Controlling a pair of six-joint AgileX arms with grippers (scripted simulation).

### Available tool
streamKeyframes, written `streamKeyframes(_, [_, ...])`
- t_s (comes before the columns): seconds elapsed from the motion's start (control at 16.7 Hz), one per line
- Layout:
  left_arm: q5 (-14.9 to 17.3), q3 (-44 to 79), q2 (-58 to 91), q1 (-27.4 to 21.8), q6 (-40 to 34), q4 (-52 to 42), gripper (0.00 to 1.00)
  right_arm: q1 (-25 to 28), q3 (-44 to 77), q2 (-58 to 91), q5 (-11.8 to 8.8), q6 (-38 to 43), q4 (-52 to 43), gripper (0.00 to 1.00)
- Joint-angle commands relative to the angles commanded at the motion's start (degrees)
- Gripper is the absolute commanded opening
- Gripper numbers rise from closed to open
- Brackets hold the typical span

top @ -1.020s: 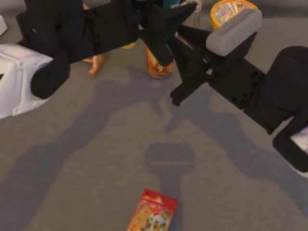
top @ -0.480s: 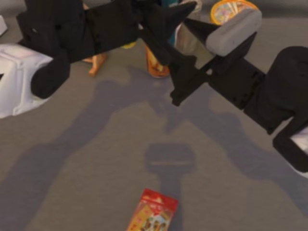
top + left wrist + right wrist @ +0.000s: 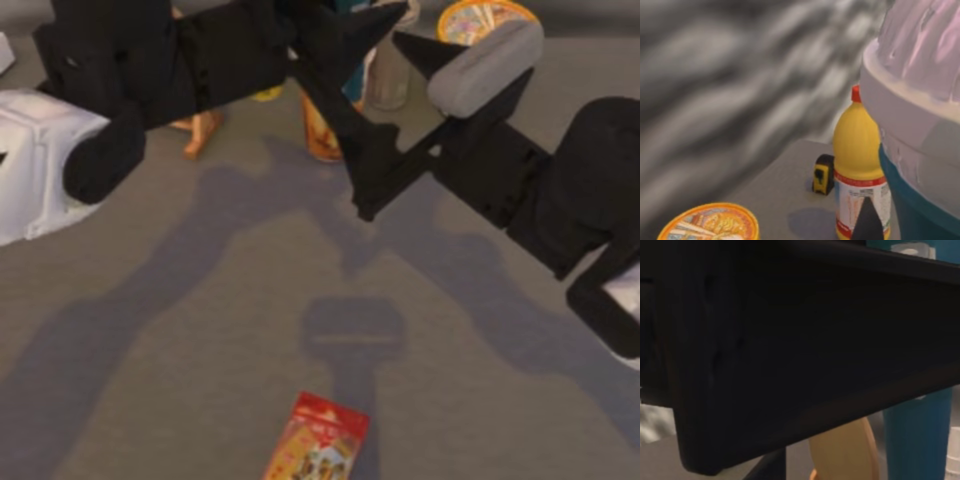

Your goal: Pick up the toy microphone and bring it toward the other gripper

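Right gripper [image 3: 385,105] has spread wider over the last second: one finger swung up toward the counter's far edge, the other now points down-left, jaws clearly apart. Left arm unchanged, reaching across the far edge from the top view's left.

Toy microphone [image 3: 917,430] sits at the far middle of the counter, in the left gripper [image 3: 345,35]; only a bit of teal shows between the black fingers from above. Right wrist view shows its teal shaft upright with the white button strip; left wrist view shows the white head huge, right at the camera. Long axis looks roughly vertical.

Left gripper looks pinched on the microphone, though the contact itself is hidden. Right gripper holds nothing and is just beside it, so handover distance looks nearly closed.
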Motion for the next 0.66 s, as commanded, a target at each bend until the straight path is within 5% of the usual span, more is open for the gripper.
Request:
streamKeyframes(0.18, [0.5,-0.1,-0.6,0.7,0.2,-0.1,0.00,-0.3,-1.1,-0.7,-0.1,-0.2,0.0,1.00])
streamKeyframes(0.66, [7.8,-3.9,-4.6,9.2,0.5,-0.7,0.00,-2.1,-15.4,-14.0,-2.5,0.2,1.0,1.00])
